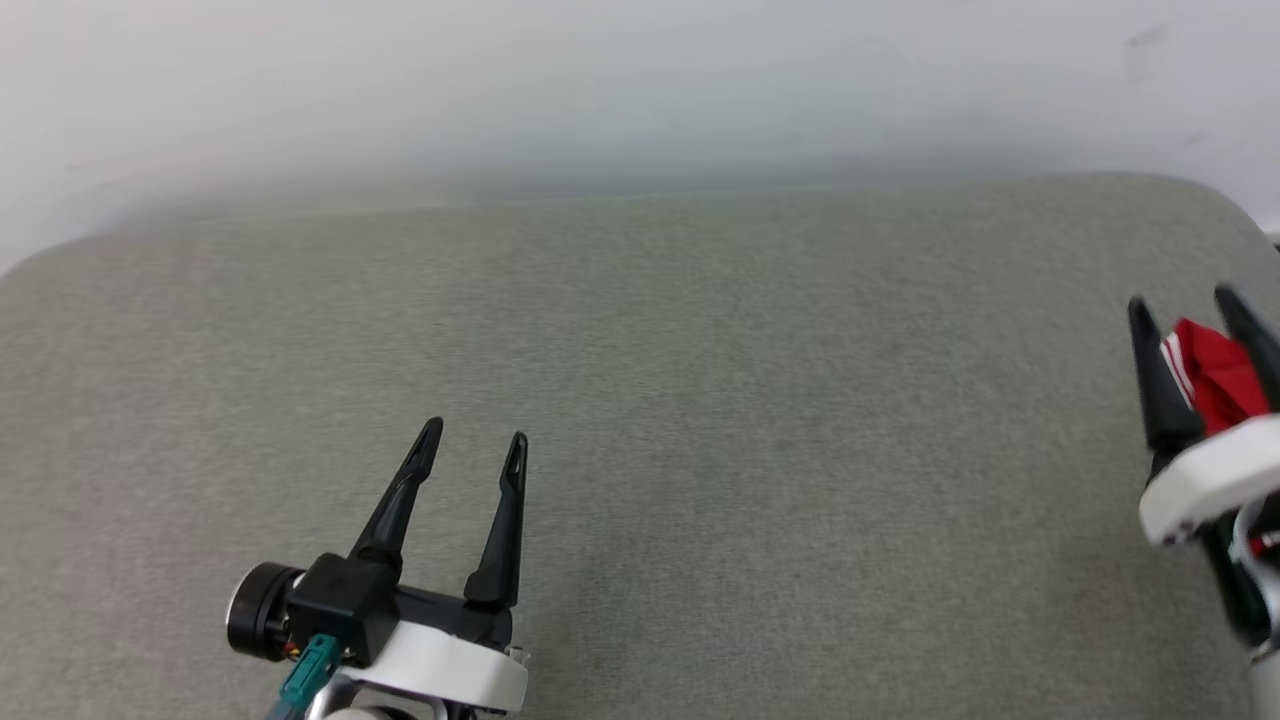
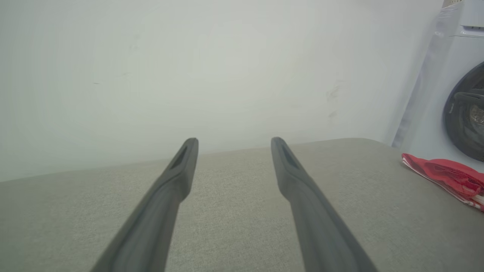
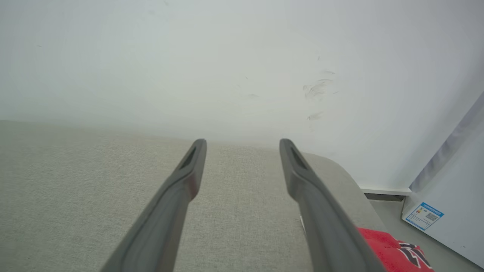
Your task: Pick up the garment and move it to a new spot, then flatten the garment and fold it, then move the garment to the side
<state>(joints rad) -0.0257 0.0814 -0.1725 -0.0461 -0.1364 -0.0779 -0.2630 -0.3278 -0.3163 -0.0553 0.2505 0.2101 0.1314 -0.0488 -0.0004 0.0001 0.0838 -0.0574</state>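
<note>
The garment (image 1: 1215, 375) is a bunched red heap with white striped trim, lying at the far right edge of the grey padded surface (image 1: 640, 400). In the left wrist view the garment (image 2: 446, 175) lies flat and low at the right. In the right wrist view the garment (image 3: 393, 249) shows dark lettering just outside my right finger. My right gripper (image 1: 1180, 300) hovers over it, open, with nothing between the fingers (image 3: 243, 142). My left gripper (image 1: 475, 433) stands open and empty over the surface at the lower left (image 2: 234, 141).
A white wall rises behind the surface's far edge. A white washing machine (image 2: 465, 94) stands past the right end, with a blue label (image 3: 423, 216) low on its side. The surface's right corner is rounded.
</note>
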